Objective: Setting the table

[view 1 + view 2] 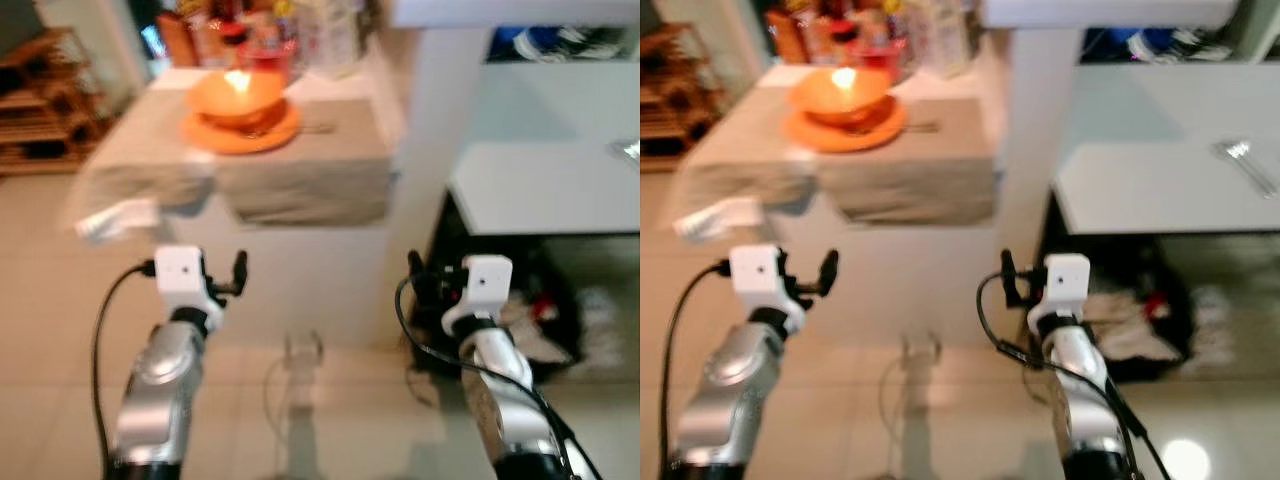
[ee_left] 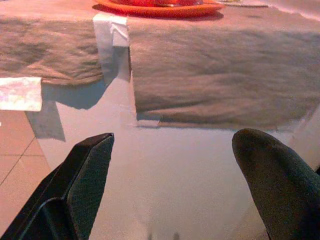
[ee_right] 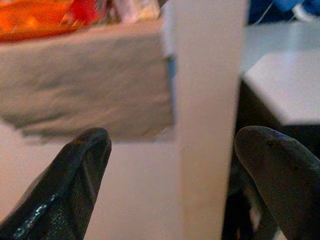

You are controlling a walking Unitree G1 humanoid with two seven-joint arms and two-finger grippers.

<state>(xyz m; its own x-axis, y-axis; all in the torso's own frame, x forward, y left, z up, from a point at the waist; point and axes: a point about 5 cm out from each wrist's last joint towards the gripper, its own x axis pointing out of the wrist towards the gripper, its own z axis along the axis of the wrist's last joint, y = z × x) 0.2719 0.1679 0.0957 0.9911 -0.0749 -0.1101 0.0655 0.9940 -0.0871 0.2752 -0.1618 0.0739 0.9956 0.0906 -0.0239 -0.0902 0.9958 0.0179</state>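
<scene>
Left hand [image 1: 238,272] wide, empty, short of tabletop [image 1: 330,140]. Right hand [image 1: 1006,275] wide, empty, facing white pillar [image 1: 1025,120]. Beyond, on beige cloth [image 1: 300,185]: orange bowl [image 1: 236,95] nested on orange plate [image 1: 242,132]. Glossy, likely rigid, slippery, maybe breakable; best gripped at rim. Cutlery [image 1: 1245,160] on white counter, far right.

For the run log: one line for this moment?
left gripper open, empty | right gripper open, empty | orange bowl on orange plate | table ahead

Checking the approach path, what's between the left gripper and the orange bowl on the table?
In the left wrist view, the left gripper is open and empty. Between it and the bowl lie the table's white front and the hanging beige cloth.
</scene>
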